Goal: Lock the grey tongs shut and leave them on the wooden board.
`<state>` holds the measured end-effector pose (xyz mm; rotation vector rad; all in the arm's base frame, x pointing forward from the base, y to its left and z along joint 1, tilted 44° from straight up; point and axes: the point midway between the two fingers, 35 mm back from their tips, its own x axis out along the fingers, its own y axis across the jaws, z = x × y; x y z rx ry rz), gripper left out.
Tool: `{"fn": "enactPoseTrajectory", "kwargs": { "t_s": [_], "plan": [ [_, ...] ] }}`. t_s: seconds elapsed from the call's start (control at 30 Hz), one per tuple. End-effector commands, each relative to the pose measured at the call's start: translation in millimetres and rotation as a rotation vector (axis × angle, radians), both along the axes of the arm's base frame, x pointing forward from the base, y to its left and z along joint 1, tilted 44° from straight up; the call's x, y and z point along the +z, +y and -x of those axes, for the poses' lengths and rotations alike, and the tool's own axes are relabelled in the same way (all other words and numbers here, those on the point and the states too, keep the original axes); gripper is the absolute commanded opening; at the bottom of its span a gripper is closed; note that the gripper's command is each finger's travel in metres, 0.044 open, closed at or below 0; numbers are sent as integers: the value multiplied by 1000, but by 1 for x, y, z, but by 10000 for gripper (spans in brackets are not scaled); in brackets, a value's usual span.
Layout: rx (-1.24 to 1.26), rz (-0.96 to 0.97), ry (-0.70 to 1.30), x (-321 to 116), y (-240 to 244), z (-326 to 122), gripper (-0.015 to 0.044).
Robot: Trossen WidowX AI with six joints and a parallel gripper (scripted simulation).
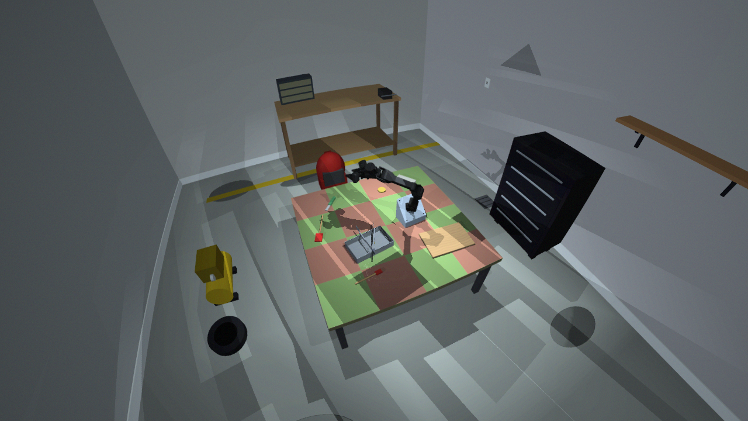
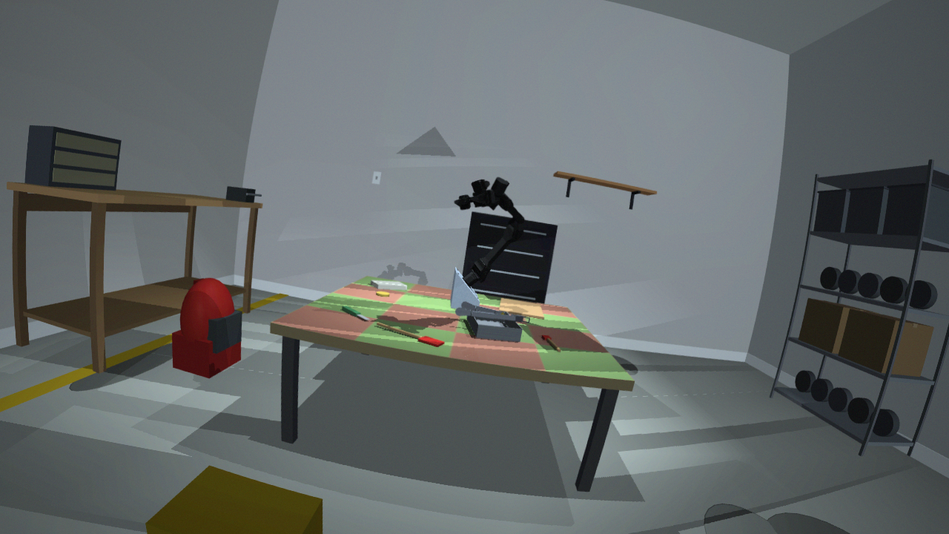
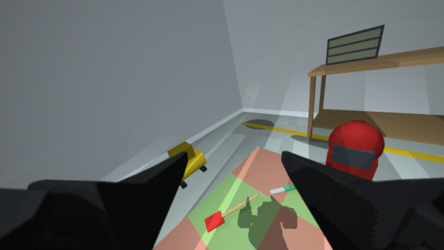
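Note:
The grey tongs [image 1: 373,249] [image 2: 483,311] lie spread open across the roasting tin [image 1: 383,248] [image 2: 499,331]. They are thin and small in the top and exterior views, and their hinge lock cannot be made out. The wooden board [image 1: 456,241] [image 2: 521,306] lies flat on the table, across from the tin on the drawer cabinet's side. My gripper [image 1: 350,176] [image 2: 460,202] [image 3: 234,155] is open and empty, high above the table and well away from the tongs. The wrist view shows neither tongs, tin nor board.
A green-handled tool [image 1: 330,203] [image 3: 288,188] and a red-headed spatula [image 1: 319,237] [image 3: 214,221] lie on the tin's far side. Another red-ended tool [image 1: 378,272] lies beside the tin. A yellow disc [image 1: 381,189] lies near the arm's pale blue base [image 1: 404,213].

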<state>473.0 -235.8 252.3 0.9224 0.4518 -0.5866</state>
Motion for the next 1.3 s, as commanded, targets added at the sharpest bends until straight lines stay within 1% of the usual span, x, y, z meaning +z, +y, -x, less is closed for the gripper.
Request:
{"fn": "enactPoseTrajectory", "kwargs": {
  "t_s": [0.0, 0.17, 0.33, 0.57, 0.73, 0.8, 1.27],
  "plan": [
    [66, -177, 69, -30, 52, -12, 440],
    [131, -444, 208, -67, 131, -16, 440],
    [150, -704, 405, -98, 213, -3, 440],
    [84, -999, 757, -126, 319, 39, 440],
    [-38, -1142, 1031, -135, 380, 78, 440],
    [-60, -1157, 1069, -135, 387, 83, 440],
    [-60, -1157, 1070, -130, 391, 92, 440]
  ]
}}
